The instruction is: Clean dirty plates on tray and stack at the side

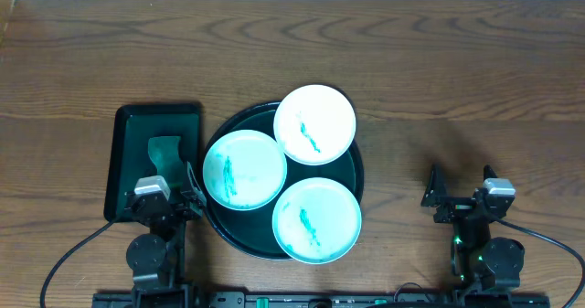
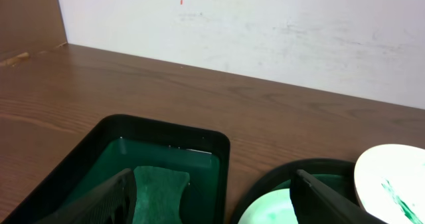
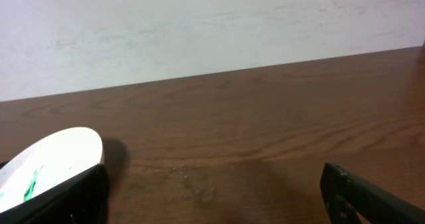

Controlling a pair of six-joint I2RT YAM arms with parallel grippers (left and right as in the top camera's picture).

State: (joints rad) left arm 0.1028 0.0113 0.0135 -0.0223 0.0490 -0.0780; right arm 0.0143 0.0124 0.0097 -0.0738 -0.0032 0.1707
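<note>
The plates (image 1: pixel 243 169) hide most of the tray (image 1: pixel 355 173) (only its rim and parts of its floor show overhead).

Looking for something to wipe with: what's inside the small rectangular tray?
A green sponge or cloth lies in the rectangular tray. The left gripper hides the tray's near end.

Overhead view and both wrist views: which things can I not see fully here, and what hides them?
- Round tray: overhead view, its floor is mostly hidden under the three plates.
- Green pad: left wrist view, cut by the bottom edge, partly behind a left gripper finger.
- One plate: right wrist view, cut off by the left edge; which of the three is unclear.
</note>
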